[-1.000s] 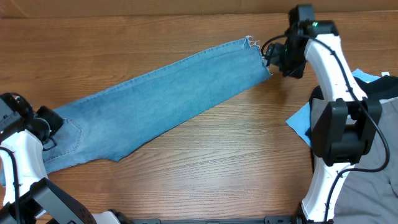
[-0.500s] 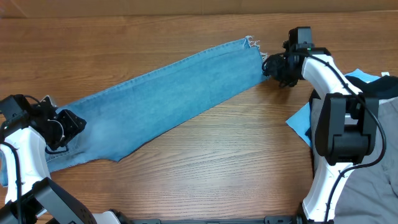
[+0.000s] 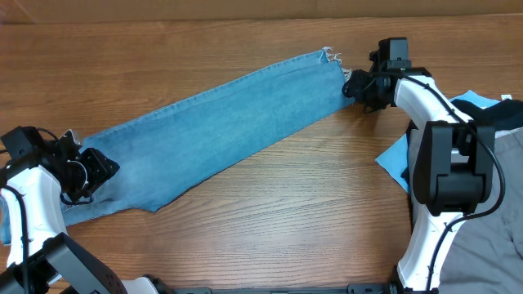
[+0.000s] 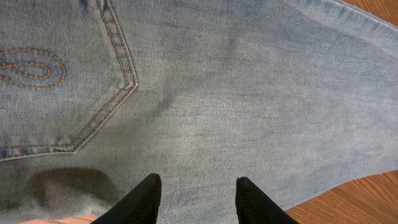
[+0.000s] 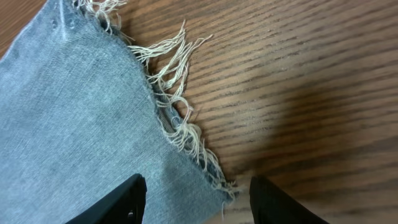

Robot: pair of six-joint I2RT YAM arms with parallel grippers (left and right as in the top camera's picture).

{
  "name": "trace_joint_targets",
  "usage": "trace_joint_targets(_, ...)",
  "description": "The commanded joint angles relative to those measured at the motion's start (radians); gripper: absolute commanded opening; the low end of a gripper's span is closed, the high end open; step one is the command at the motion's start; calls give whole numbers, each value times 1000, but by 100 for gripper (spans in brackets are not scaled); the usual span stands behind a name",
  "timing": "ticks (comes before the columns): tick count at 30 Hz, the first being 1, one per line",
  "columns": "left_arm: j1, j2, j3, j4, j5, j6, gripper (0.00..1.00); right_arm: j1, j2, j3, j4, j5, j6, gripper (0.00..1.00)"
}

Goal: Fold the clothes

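The light-blue jeans [image 3: 221,122] lie flat in a long diagonal band, waist at lower left, frayed whitish hem [image 3: 331,57] at upper right. My left gripper [image 3: 94,167] hovers over the waist end, beside the stitched back pocket [image 4: 62,81]. Its jaws are open in the left wrist view [image 4: 198,186], with plain denim [image 4: 249,93] between the fingertips and nothing pinched. My right gripper [image 3: 353,86] is at the hem's lower corner. In the right wrist view [image 5: 198,193] it is open, one finger over denim, the other over wood, and the frayed corner [image 5: 211,174] lies between them.
At the right edge lie a blue cloth [image 3: 396,159], a black garment [image 3: 507,114] and grey trousers [image 3: 490,212], beside the right arm's base [image 3: 449,171]. Bare wooden table [image 3: 286,212] spreads in front of the jeans.
My left gripper has slid right, onto the waist part of the jeans. My right gripper has dropped down and left to the hem corner, and its jaws have narrowed.
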Motion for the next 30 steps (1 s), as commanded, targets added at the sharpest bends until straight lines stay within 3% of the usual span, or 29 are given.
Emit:
trace_joint_targets(1,-7,-2,20,-9,21,27,42,4,50,-7,5,-16,-10,56)
trace_joint_targets(7,-7,-2,20,-23,21,27,43,5,61,-3,12,-78,-15,36)
trace_joint_targets(9,-7,-2,20,-23,21,27,43,4,58,17,8,-98,-41,18)
trace_joint_targets(12,-7,-2,20,-23,21,32,43,4,36,61,-19,-114,-76,4)
trace_joint_targets(21,-7,-2,20,-20,21,49,43,5,-83,204,13,-150,-105,4)
trace_joint_targets(30,-7,-2,20,-19,18,50,43,4,-88,245,201,-324,-150,4)
